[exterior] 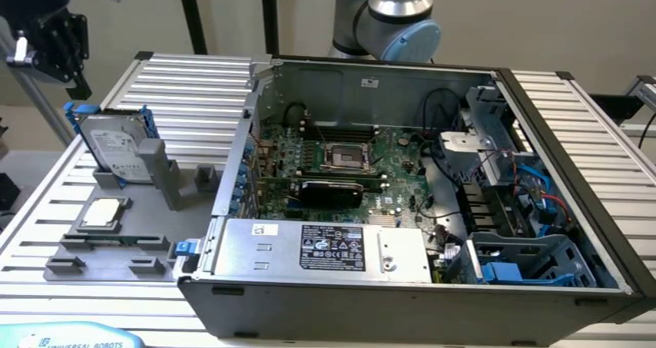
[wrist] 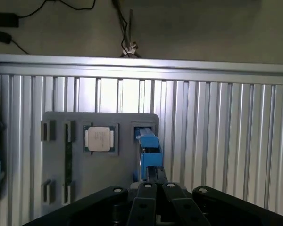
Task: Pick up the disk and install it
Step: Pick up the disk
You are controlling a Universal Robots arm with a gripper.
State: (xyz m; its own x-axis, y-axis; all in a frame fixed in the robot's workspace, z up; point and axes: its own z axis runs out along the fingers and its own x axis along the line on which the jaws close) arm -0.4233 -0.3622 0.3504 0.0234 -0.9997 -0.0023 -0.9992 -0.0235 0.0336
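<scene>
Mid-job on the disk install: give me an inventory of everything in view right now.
disk: one, silver-grey with white label and blue carrier, standing on edge in the fixture at the exterior view's left
chip: one, silver, square, flat in the fixture
fixture: one, grey, on the table beside the case
computer case: one, grey, open, motherboard exposed
power supply: one, grey box with black-and-white label, along the case's near side
drive cage: one, blue-grey, in the case's near corner at the exterior view's right
table: one, silver, ridged
arm: one, grey, behind the case
end effector: one, black, shut, empty, above the disk
</scene>
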